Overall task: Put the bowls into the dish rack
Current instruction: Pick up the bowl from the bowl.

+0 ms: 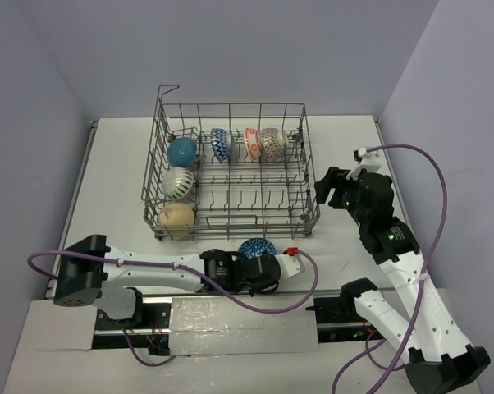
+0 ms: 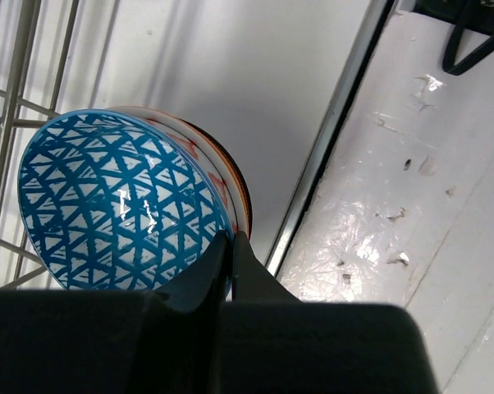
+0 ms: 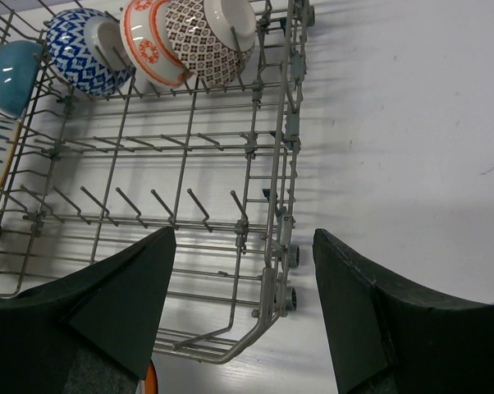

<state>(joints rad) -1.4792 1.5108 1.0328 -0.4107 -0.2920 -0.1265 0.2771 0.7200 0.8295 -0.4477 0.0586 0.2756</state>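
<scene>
Bowl (image 2: 116, 205) with blue triangle pattern clamped in left gripper (image 2: 230, 245)

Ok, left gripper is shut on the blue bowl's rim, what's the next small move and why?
Probably a short straight lift. The left gripper is shut on the rim of the blue triangle-patterned bowl, which sits just outside the dish rack's near wall; it must clear that wall to reach the empty tines.

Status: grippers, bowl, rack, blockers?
Left gripper shut on blue triangle bowl rim, just outside dish rack near side. Right gripper open, empty, right of rack. Six bowls racked; middle rows free, nothing in the way.
</scene>
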